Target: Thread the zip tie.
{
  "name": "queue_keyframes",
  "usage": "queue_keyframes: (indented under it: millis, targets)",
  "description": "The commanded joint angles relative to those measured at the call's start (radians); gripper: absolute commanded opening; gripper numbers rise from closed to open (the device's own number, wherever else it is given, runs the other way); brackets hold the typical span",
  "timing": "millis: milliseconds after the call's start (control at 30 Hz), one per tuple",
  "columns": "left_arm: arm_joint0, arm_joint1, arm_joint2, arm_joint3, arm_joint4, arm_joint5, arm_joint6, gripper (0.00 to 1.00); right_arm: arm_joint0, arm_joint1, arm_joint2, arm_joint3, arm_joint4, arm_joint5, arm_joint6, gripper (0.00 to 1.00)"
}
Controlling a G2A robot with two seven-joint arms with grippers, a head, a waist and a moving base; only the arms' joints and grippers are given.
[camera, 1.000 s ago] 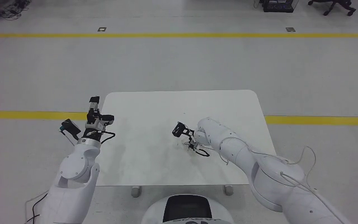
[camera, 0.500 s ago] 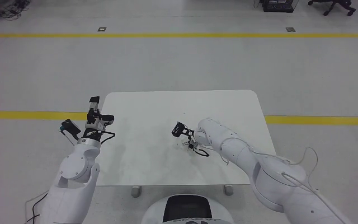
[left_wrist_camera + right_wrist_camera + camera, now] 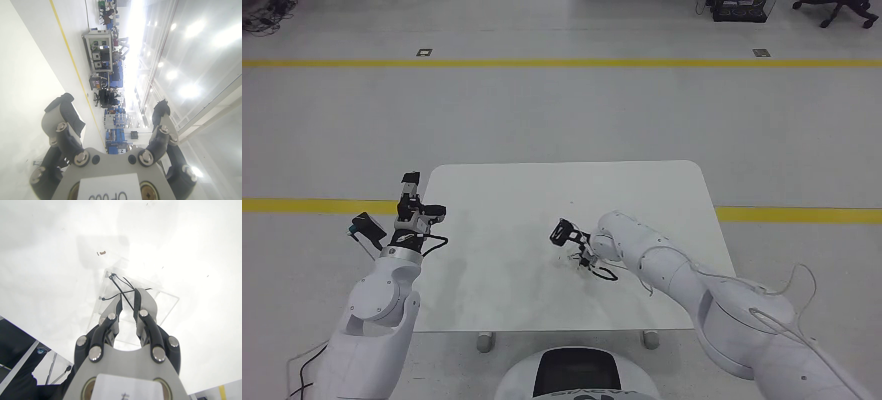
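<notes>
Low over the table [image 3: 542,190], right of centre: right gripper [image 3: 128,292], narrowly spread, straddling one black zip tie [image 3: 117,286] among several crossed in a clear tray [image 3: 166,306]. At the table's left edge: left gripper [image 3: 113,100], spread wide, holding nothing. On each gripper base, a white sticker [image 3: 128,387], print cut off.

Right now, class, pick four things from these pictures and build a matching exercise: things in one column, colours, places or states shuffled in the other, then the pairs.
Things: 1 left gripper; 2 right gripper; 3 zip ties; 4 floor line.
Matches: A yellow; B black, in the clear tray; C fingers wide apart, beside the table edge; D above the tray, fingers slightly apart.
Pairs: 1-C, 2-D, 3-B, 4-A.
</notes>
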Motion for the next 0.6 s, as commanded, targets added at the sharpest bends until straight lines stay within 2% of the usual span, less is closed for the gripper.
queue_keyframes:
  millis: [0,367,433,467,500,567]
  targets:
    - [0.000,0.000,0.000,0.000,0.000,0.000,0.000,1.00,-0.001,0.001,0.000,-0.001,0.003,0.000,0.003,0.15]
    - [0.000,0.000,0.000,0.000,0.000,0.000,0.000,1.00,-0.004,0.001,0.000,0.007,0.014,0.000,0.014,0.15]
    - [0.000,0.000,0.000,0.000,0.000,0.000,0.000,1.00,-0.004,0.000,0.000,0.009,0.014,0.000,0.016,0.11]
    - [0.000,0.000,0.000,0.000,0.000,0.000,0.000,1.00,-0.004,-0.001,0.000,0.011,0.014,0.000,0.017,0.03]
    - [0.000,0.000,0.000,0.000,0.000,0.000,0.000,1.00,-0.004,-0.001,0.000,0.012,0.014,0.000,0.017,0.00]
    - [0.000,0.000,0.000,0.000,0.000,0.000,0.000,1.00,-0.003,-0.003,0.000,0.015,0.012,0.000,0.018,0.00]
